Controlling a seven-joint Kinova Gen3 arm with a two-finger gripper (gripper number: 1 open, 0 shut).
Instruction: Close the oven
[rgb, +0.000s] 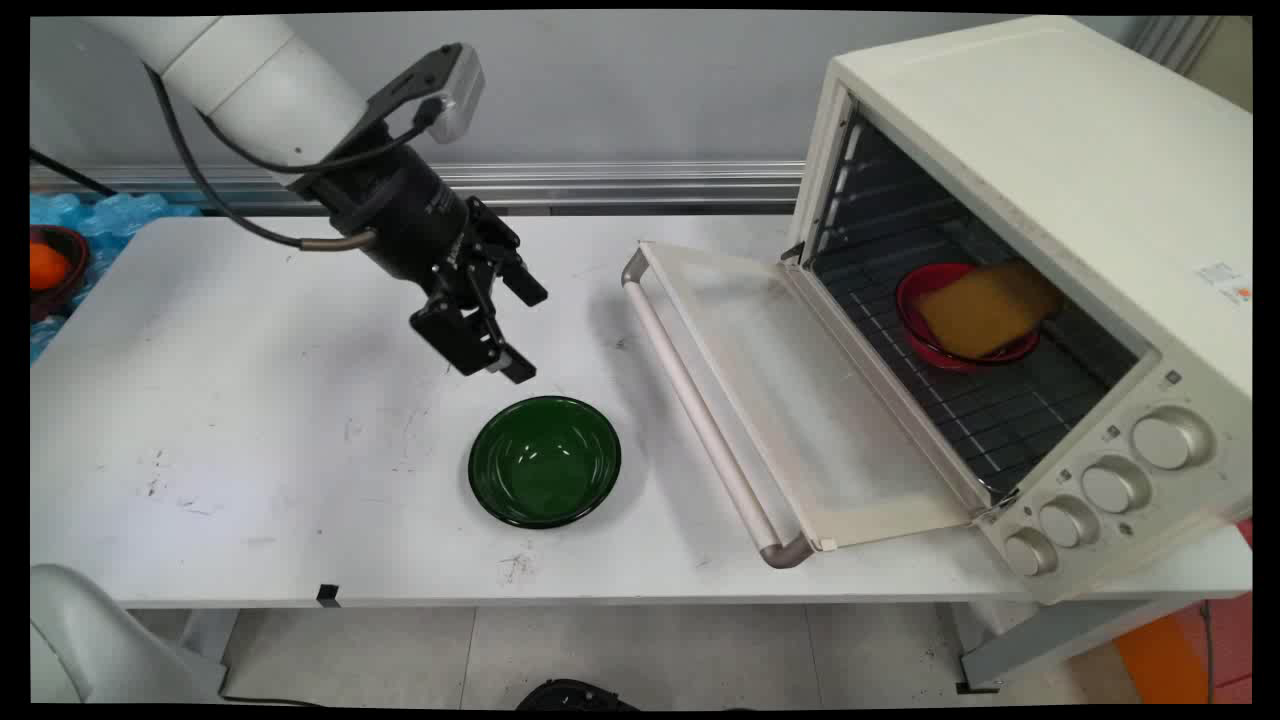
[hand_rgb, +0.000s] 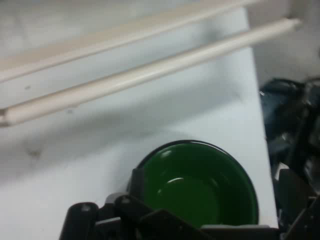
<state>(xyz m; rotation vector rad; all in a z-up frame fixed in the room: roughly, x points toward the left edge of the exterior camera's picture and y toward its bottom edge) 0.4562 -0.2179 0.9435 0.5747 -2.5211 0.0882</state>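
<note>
We see the jaws (rgb: 520, 335) spread apart, holding nothing, hovering above a green bowl (rgb: 545, 461) on the scuffed white surface (rgb: 250, 420). Right: toaster oven (rgb: 1050, 200), door (rgb: 780, 400) down, red bowl (rgb: 925, 300) inside. Grey wall (rgb: 620, 90) behind.

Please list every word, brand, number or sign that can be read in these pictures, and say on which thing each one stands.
None can be read.
Sticker on the toaster oven: print and an orange mark, too small to read.
Marks beside the oven knobs: too small to read.
</note>
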